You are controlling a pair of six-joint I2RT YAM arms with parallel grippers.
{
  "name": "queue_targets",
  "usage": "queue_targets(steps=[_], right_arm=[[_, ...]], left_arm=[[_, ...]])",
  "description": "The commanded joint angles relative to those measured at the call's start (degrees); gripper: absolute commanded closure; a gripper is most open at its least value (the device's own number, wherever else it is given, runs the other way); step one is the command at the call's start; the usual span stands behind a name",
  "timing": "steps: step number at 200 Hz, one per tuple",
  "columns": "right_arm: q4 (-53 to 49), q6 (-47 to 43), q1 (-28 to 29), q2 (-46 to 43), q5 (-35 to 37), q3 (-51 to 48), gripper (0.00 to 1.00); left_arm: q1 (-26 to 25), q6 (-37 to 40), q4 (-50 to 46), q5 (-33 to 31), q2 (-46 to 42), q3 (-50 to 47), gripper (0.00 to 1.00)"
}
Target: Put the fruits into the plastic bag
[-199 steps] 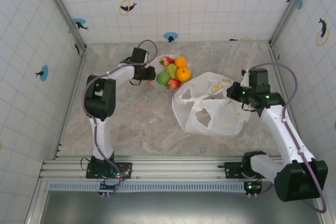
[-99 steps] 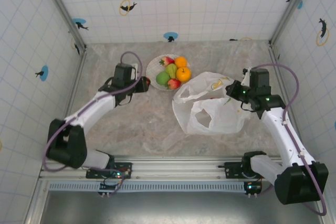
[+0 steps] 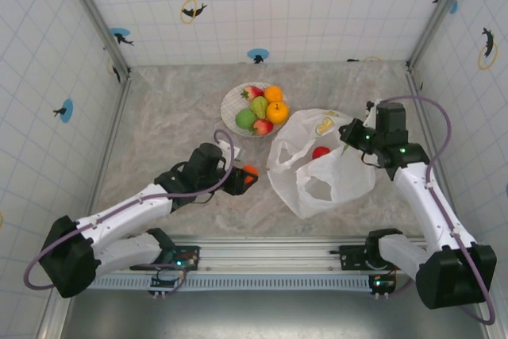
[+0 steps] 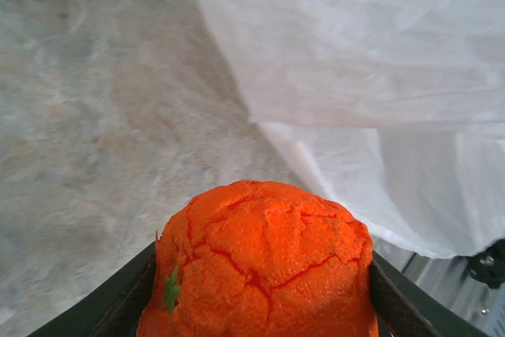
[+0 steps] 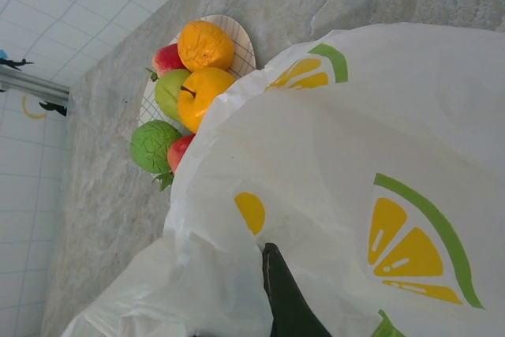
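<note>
Orange fruit is clamped in the left gripper, with dark fingers tight on both its sides. In the top view it sits at centre frame, just left of the plastic bag. The right gripper is pinched on the bag's upper right rim; in its wrist view one dark finger lies against the film. The bag mouth is open, with a red fruit inside. The plate, above centre and just beside the bag's upper left edge, holds the other fruits: a strawberry, two oranges, a green pear, a green apple and a red apple. Marble table lies underneath.
</note>
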Motion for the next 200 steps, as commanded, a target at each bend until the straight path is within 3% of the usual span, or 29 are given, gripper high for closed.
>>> queue_targets(steps=[1,64,104,160,200], right_arm=[[1.96,0.94,0.8,0.56,-0.19,-0.25,1.0],[2.26,1.69,2.19,1.25,0.59,1.06,1.0],[2.0,2.0,2.93,0.89,1.15,0.81,1.0],[-3.87,-3.47,3.05,2.35,-1.91,3.32,1.0],[-1.6,-0.66,3.46,0.99,-4.67,1.7,1.0]], left_arm=[[-3.44,1.47,4.1,2.17,0.49,0.78,0.43],[-12.61,5.86,6.23,2.78,4.36,1.02,0.43],[-15.21,5.8,15.52,1.7,8.91,1.66,0.43],[-14.99,5.64,19.62,-20.45,19.55,8.09,0.43],[-14.6,5.9,23.27,-22.07,28.19,12.69,0.4]])
